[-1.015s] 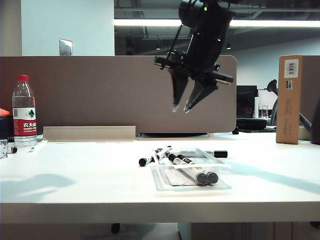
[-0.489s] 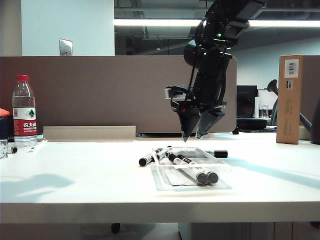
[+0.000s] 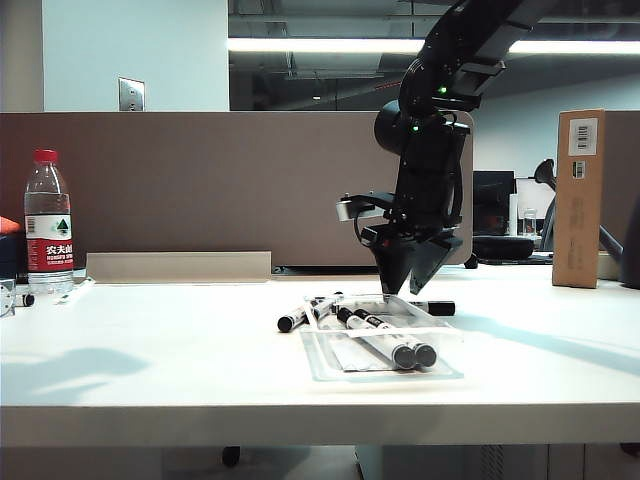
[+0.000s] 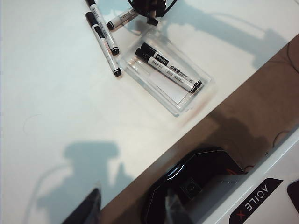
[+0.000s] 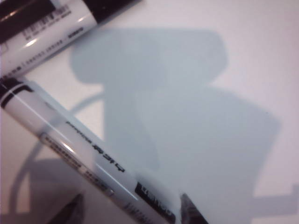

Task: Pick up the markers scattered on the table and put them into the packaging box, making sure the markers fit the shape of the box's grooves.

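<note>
Hovering low over the far end of the packaging box (image 3: pixel 385 345), my right gripper (image 3: pixel 405 290) has its jaws spread and empty, a marker (image 5: pixel 88 158) lying just beneath them, its barrel running crosswise between the fingertips. Two markers (image 4: pixel 168 71) already sit in the grooves. My left gripper (image 4: pixel 131 210) waits well apart, part-open and holding nothing.

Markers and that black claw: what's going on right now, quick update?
Right gripper down at the packaging box's far end, jaws apart, holding nothing. Left gripper off to the side, idle. Two markers in the tray, three outside. Nothing blocking.
</note>
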{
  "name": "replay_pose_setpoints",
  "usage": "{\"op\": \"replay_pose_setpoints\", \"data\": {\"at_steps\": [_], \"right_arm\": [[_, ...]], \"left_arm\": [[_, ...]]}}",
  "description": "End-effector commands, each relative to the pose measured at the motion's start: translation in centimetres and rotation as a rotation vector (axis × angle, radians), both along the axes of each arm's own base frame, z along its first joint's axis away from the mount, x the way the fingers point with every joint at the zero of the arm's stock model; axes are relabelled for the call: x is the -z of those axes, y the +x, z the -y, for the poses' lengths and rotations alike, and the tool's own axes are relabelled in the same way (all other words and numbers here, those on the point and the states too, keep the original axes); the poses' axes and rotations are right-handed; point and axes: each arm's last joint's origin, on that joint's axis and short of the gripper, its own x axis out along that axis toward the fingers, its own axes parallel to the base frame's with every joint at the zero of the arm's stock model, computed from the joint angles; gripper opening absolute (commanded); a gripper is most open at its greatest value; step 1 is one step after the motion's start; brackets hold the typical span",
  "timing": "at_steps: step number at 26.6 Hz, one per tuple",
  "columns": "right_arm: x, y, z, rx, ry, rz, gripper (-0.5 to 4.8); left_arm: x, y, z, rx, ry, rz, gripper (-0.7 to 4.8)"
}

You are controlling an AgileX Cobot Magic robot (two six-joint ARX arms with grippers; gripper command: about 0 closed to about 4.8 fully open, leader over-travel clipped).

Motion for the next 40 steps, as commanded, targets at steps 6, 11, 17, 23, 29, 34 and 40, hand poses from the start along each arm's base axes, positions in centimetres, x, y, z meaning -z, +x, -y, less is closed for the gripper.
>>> {"op": "replay_pose_setpoints", "data": {"at_steps": [6, 11, 17, 23, 29, 34, 40], "right_arm": [[1.6, 0.6, 0.0, -0.027, -0.031, -0.013, 2.19], [1.6, 0.7, 0.3, -0.021, -0.032, -0.014, 0.65], [0.5, 0.9, 0.7, 0.041, -0.071, 0.009, -0.05], [-5.0, 0.4, 0.9, 0.188, 0.232, -0.153, -0.06], [-8.5, -2.1, 1.6, 0.234, 0.315, -0.254, -0.06], [-10.8, -4.6, 2.1, 0.249, 0.289, -0.332, -0.05], [-10.7, -8.8, 1.4, 0.236, 0.301, -0.375, -0.06]], "left_arm": [[-0.2, 0.0, 0.0, -0.003, -0.007, 0.017, 1.78], [-0.3, 0.1, 0.0, -0.003, -0.015, 0.03, 1.78], [-0.3, 0.1, 0.0, -0.003, -0.019, 0.037, 1.78], [-0.3, 0.1, 0.0, -0.001, -0.019, 0.032, 1.78], [-0.4, 0.2, 0.1, -0.001, -0.025, 0.043, 1.79], [-0.6, 0.4, 0.2, 0.0, -0.041, 0.07, 1.78], [-0.6, 0.4, 0.2, 0.0, -0.039, 0.068, 1.78]]}}
